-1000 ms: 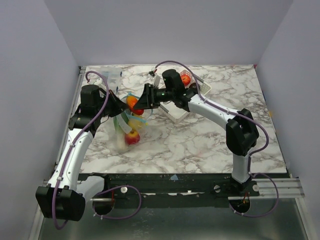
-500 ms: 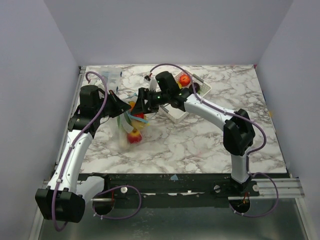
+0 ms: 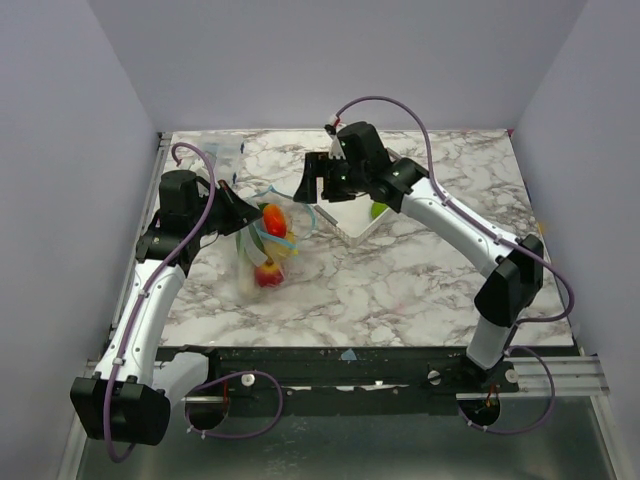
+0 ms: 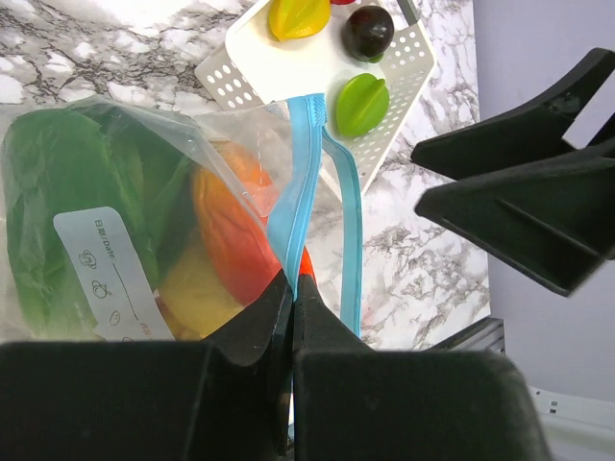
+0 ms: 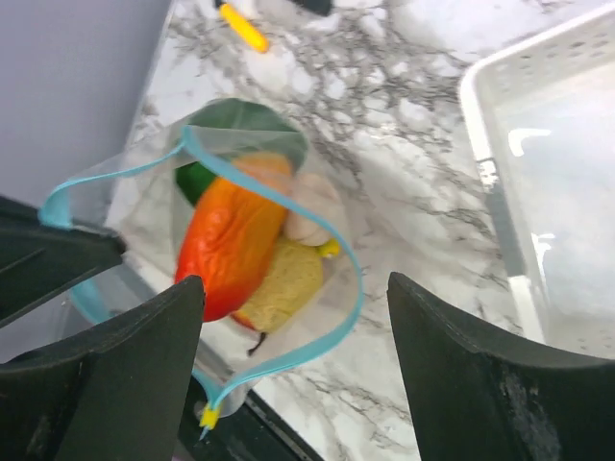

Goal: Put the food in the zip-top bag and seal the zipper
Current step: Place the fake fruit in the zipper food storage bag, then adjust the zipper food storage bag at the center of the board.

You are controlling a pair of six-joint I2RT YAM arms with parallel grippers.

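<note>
The clear zip-top bag [image 3: 262, 250] hangs from my left gripper [image 4: 291, 280], which is shut on the blue zipper strip [image 4: 300, 182] at the mouth. The mouth gapes as an open loop [image 5: 288, 206]. Inside lies food: an orange-red piece [image 5: 235, 240], a yellow piece [image 5: 285, 281] and green pieces [image 4: 58, 182]. My right gripper [image 5: 295, 280] hovers open and empty above the mouth, in the top view [image 3: 310, 180] just right of the bag. More food sits in the white basket [image 4: 240, 72]: a yellow star piece [image 4: 298, 17], a dark plum [image 4: 368, 31] and a green piece [image 4: 361, 104].
The white perforated basket [image 3: 352, 222] stands right of the bag, under the right arm. A small yellow piece [image 5: 242, 27] lies on the marble beyond the bag. The left wall and the table's near edge are clear of the bag.
My right gripper has let go of the orange-red piece inside the bag, opened wide, and drawn back up and to the right. The left gripper has kept its hold.
</note>
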